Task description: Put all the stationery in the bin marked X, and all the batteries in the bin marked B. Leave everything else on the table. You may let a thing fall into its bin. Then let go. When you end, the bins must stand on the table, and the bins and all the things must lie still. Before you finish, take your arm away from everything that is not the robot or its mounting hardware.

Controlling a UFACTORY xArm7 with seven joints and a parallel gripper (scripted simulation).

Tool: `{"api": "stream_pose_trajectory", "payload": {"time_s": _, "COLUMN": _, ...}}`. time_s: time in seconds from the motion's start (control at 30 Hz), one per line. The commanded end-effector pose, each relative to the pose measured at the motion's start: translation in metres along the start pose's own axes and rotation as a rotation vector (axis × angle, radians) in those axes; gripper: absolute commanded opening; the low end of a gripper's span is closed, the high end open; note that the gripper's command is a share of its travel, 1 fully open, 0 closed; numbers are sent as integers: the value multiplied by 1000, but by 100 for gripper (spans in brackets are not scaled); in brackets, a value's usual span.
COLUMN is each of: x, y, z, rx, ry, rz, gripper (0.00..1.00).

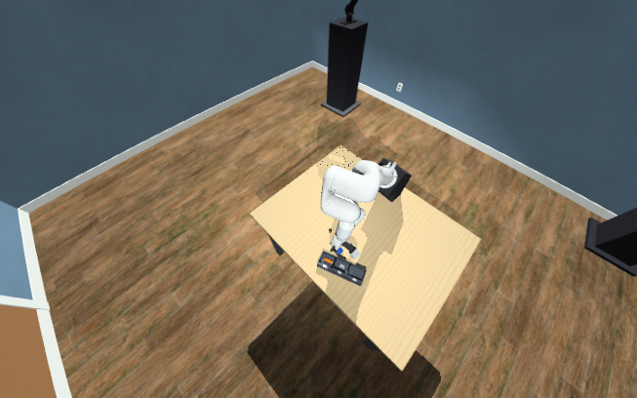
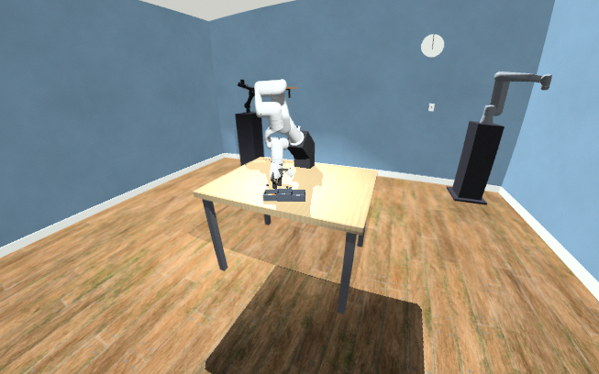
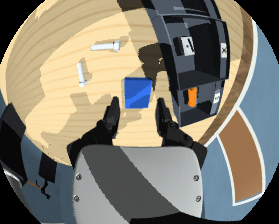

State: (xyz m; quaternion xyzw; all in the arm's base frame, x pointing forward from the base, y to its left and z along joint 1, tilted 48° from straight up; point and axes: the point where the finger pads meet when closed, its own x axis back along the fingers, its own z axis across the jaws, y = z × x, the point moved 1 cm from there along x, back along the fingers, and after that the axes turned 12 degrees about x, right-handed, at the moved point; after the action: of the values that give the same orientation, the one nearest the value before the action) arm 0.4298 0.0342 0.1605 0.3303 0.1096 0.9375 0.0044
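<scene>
My gripper is partly open and empty, pointing down near the bins. A blue block lies on the table just ahead of and between the fingertips in the wrist view, not gripped. Two white bolt-like things lie to its left, one bolt farther off and one bolt nearer. The bin marked X holds a black and white thing. The neighbouring bin holds an orange thing; its label is too small to read.
A third dark bin stands at the other end of the row of bins, near the edge of the table. A small dark thing lies on the table beside the arm. The arm's dark base block is at the back.
</scene>
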Motion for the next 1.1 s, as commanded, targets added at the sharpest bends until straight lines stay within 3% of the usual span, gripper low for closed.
{"api": "stream_pose_trajectory", "payload": {"time_s": 0.0, "x": 42, "y": -17, "z": 20, "rx": -23, "ry": -59, "rz": 31, "gripper": 56}}
{"api": "stream_pose_trajectory", "payload": {"time_s": 1.07, "x": 40, "y": -16, "z": 24, "rx": -23, "ry": -59, "rz": 31, "gripper": 56}}
